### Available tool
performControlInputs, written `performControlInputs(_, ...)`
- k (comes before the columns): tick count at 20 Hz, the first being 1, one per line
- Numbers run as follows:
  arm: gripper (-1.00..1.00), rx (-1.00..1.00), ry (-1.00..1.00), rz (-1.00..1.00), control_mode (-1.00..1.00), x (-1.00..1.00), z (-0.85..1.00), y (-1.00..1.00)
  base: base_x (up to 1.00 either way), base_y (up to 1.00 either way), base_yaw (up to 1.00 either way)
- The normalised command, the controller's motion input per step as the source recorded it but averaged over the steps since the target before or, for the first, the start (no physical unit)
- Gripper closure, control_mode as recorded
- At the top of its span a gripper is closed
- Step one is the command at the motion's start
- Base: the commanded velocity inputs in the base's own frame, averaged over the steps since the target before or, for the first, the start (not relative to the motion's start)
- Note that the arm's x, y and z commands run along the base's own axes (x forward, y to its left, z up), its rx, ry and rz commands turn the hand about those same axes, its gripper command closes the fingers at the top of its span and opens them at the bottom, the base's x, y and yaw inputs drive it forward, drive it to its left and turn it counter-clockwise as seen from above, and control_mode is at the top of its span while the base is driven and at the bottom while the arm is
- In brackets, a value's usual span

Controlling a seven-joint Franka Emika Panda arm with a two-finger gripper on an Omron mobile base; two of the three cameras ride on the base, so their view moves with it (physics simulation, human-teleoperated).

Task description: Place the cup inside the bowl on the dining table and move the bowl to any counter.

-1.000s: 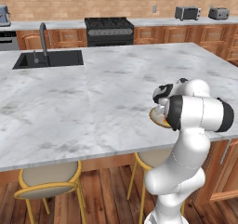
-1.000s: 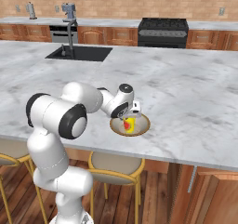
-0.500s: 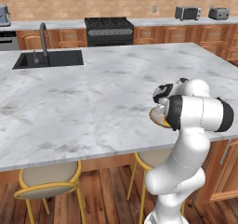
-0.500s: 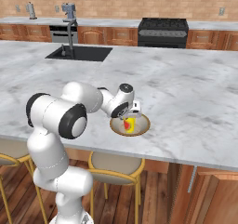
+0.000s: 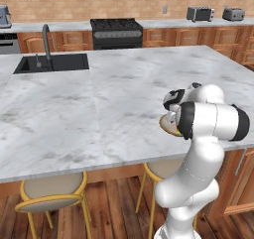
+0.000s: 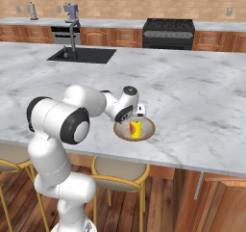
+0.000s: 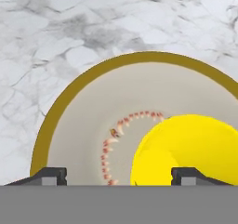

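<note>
Since the earlier pictures the arm and bowl are sitting where they were, but the cup has turned and shifted slightly to the right in the right base view. From the left base camera, the gripper [image 5: 173, 115] is pointing down at the near edge of the dining table [image 5: 99, 109], and a sliver of the bowl [image 5: 166, 126] is peeking out just beneath it, the rest hidden behind the arm. From the right base camera, the gripper [image 6: 137, 117] is hanging directly over the bowl [image 6: 146, 129], and the cup [image 6: 136, 129] is standing upright inside the bowl, right under the fingers; whether they are touching it is too small to tell there. A black sink [image 6: 81, 55] is lying well beyond the hand, across the marble. From the hand camera, the two fingertips [image 7: 50, 175] are standing wide apart, one on each side, with nothing clamped between them: the hand is spread open and empty. The cup [image 7: 186, 146] is sitting just ahead of one fingertip, off to that side of the bowl [image 7: 83, 125], whose pale inside and brown rim are spreading out ahead of the fingers.
</note>
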Motion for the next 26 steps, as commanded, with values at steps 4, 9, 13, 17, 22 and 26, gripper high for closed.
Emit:
performControlInputs(4,-1.0,-0.05,0.06,0.0,-1.0,0.0,0.41,0.0,0.0,0.0,0.0)
performControlInputs(9,-1.0,-0.09,0.08,0.0,-1.0,0.0,0.54,0.12,0.0,0.0,0.0)
performControlInputs(13,-1.0,-0.12,0.1,0.0,-1.0,0.0,0.57,0.19,0.0,0.0,0.0)
performControlInputs(17,-1.0,-0.14,0.16,-0.02,-1.0,0.04,0.57,0.08,0.0,0.0,0.0)
performControlInputs(22,-1.0,-0.04,0.2,-0.16,-1.0,0.03,0.21,-0.06,0.0,0.0,0.0)
performControlInputs(26,-1.0,0.0,0.14,-0.27,-1.0,0.0,0.21,-0.18,0.0,0.0,0.0)
